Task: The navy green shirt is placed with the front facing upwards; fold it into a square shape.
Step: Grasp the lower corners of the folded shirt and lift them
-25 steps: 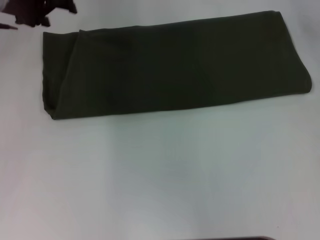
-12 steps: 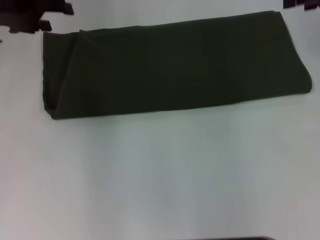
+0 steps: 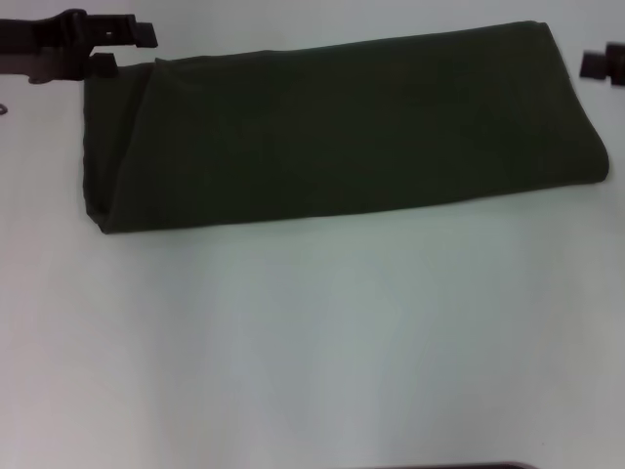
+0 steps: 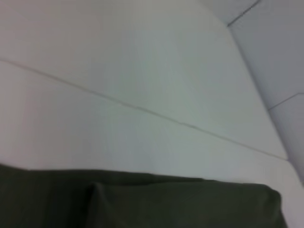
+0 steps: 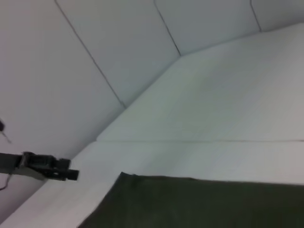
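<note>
Across the far half of the plain white table (image 3: 312,342) lay the navy green shirt (image 3: 342,137), a dark olive cotton garment folded into a long horizontal band with a doubled, creased end at the robot's left and a rounded fold at its right. At the band's far-left corner hovered the black left gripper (image 3: 122,44), its two fingers (image 3: 137,33) wide apart with nothing between them, just beside the cloth. Smallest in view, the black right gripper (image 3: 604,64) showed only as a tip just off the far-right end; whether its fingers were apart or together could not be told.
</note>
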Robot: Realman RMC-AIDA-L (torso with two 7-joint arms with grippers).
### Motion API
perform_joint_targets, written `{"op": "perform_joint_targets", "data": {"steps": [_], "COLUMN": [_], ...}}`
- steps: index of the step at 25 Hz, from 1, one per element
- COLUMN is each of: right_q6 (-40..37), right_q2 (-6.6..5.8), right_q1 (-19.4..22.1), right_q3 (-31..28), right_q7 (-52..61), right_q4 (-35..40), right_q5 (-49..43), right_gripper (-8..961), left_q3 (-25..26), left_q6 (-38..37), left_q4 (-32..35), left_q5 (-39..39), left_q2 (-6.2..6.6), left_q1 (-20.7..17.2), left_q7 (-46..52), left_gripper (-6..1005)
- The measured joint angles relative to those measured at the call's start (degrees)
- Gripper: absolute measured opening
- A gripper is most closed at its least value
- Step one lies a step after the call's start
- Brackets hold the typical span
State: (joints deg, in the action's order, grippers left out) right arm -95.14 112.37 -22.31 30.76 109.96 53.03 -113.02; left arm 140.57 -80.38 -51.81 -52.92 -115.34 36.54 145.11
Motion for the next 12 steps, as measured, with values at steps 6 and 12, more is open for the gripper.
{"op": "perform_joint_targets", "data": {"steps": [6, 12], "right_q6": [2.51, 2.67], "right_q2": [2.25, 2.81], "right_q1": [5.0, 5.73], "right_q3": [-2.12, -4.69], "right_q7": [-3.57, -5.48], "right_q4": [-1.2, -3.54], "right_q5": [-0.67, -0.7], "right_gripper": [856, 856], "left_q3": [-0.63, -0.91], "left_q6": [0.68, 0.78], "left_q4": [0.65, 2.01], "left_q5": [-1.61, -0.25], "left_q2": [-1.77, -2.17], "left_q1": [-3.62, -6.31], "left_q7": [-5.24, -5.96], "left_gripper": [816, 815]}}
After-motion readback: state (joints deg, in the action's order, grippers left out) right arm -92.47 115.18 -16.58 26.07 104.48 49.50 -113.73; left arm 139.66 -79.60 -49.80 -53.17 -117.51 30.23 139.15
